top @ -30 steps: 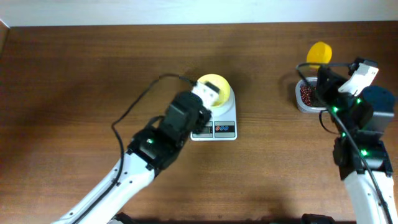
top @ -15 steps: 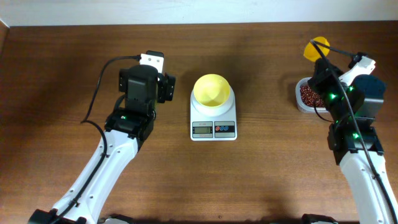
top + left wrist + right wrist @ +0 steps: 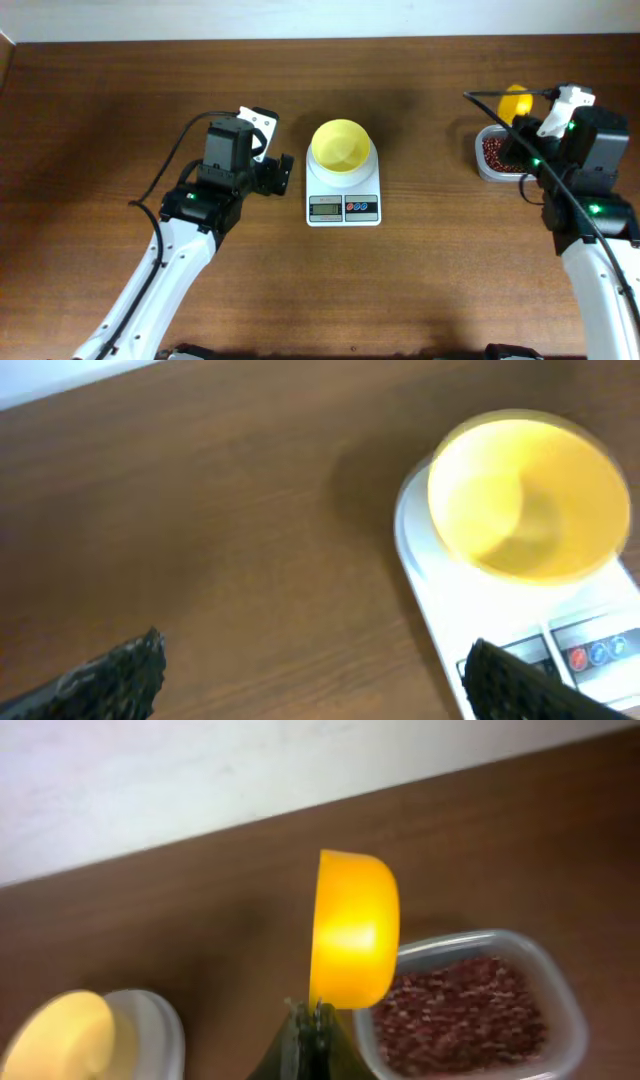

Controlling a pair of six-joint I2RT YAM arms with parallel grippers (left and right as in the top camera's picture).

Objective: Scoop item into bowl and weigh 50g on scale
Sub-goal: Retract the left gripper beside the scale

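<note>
The pale yellow bowl (image 3: 340, 145) stands empty on the white scale (image 3: 343, 200) at mid-table. My left gripper (image 3: 281, 172) is open just left of the scale, holding nothing. In the left wrist view its fingers (image 3: 110, 680) frame bare wood, with the bowl (image 3: 528, 495) and scale (image 3: 450, 595) to the right. My right gripper (image 3: 527, 132) is shut on the handle of a yellow scoop (image 3: 515, 100). In the right wrist view the scoop (image 3: 352, 930) is turned on its side above the gripper (image 3: 315, 1015), beside the dark red-brown beans (image 3: 460, 1010).
The beans lie in a clear plastic container (image 3: 482, 165) at the right, with its rim (image 3: 480, 938) next to the scoop. A pale wall runs along the table's far edge. Cables trail from both arms.
My left gripper swung away left from the bowl on the scale, then opened and came back toward the scale's left side. The right arm shifted slightly with the scoop.
</note>
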